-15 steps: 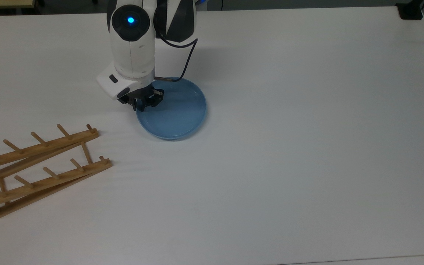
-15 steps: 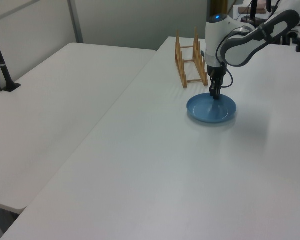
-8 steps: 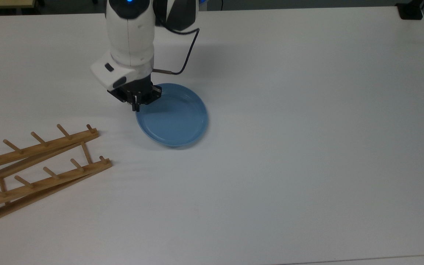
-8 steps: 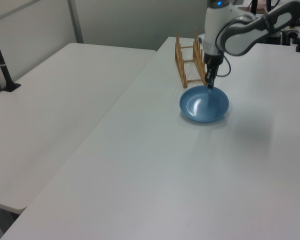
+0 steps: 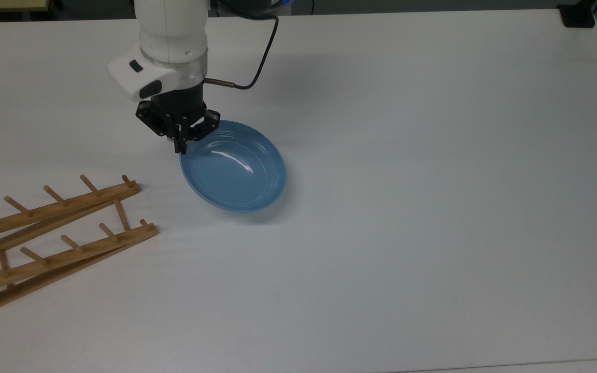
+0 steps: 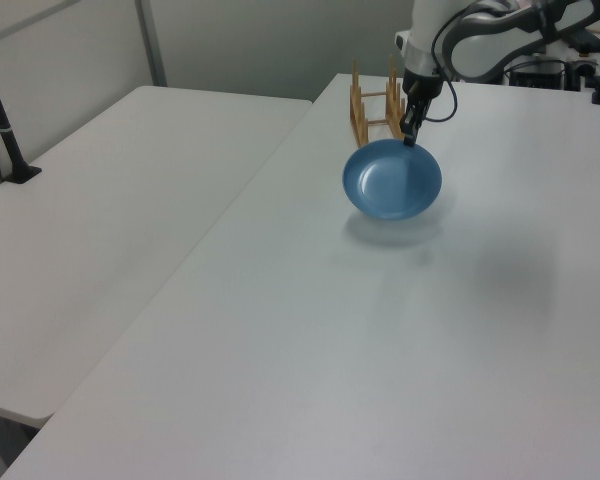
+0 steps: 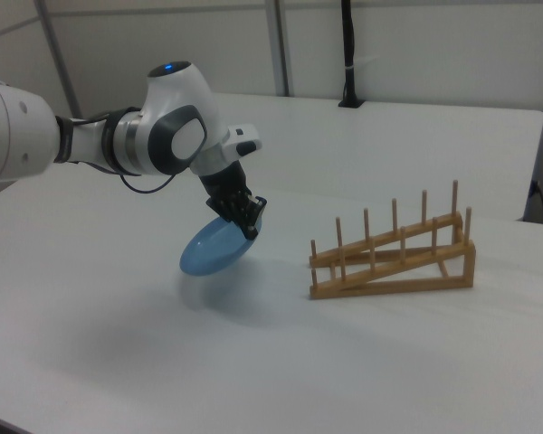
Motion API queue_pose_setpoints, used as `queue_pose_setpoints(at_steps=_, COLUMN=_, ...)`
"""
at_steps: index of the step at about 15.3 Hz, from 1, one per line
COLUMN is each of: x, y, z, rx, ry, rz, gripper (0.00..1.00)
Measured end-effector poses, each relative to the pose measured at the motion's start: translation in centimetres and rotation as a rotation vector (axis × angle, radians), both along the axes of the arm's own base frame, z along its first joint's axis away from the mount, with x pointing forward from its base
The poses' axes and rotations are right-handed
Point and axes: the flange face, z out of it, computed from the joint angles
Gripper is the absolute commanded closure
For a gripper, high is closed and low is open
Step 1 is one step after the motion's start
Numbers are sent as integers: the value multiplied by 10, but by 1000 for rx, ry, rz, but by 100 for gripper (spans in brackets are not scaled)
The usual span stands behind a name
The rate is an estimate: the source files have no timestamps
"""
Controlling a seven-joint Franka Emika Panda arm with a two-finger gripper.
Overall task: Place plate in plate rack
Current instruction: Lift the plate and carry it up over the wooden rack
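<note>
- Gripper: black two-finger unit, fingers pinched on rim of the plate. Grip pt sits at rim edge nearest the plate rack, at the top view's left of the dish.
- Plate: glossy light-blue, round, shallow, raised rim. Off the table, tilted; hangs down and away from gripper, free edge lower than gripped edge (right view). Inner face with highlight streak shows in top view; left view shows it steeply tipped, face toward camera.
- Shadow of plate on table surface below it, apart from plate, in left view and right view; confirms no contact w/ table.
- Arm: white Panda wrist and link above gripper, black cable looping off wrist at the top view's right. Blue indicator light lit on joint in right view.
- Plate rack: light-brown wood, two sloped rails w/ upright pegs, crossbars between. Standing on table, no plate in it. Located at the top view's lower left, well apart from plate; at the right view's right of plate; behind plate in left view.
- Table: white, flat. Second white table adjoins at the left view's left.
- Black post stands on second table, at the left view's far left.
</note>
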Motion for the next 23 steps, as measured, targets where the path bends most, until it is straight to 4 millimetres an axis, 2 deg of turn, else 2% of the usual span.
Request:
queue_pose_setpoints(at_steps=3, x=3, y=0, z=21, rx=1, ry=-39, rz=-6, gripper=100)
queue_pose_setpoints(at_steps=6, x=9, y=-8, z=53, rx=0, ry=-139, rz=-29, gripper=100)
queue_pose_setpoints(at_steps=8, x=9, y=-27, z=76, rx=-7, ry=-234, rz=-51, gripper=100)
queue_pose_setpoints(at_steps=15, x=6, y=-87, z=130, rx=-54, ry=-550, rz=-96, gripper=100)
queue_pose_setpoints(at_steps=19, x=-6, y=-135, z=149, rx=-131, ry=-697, rz=-118, gripper=100)
queue_pose_setpoints(at_steps=23, x=-26, y=-197, z=155, rx=-206, ry=-812, rz=-176, gripper=100)
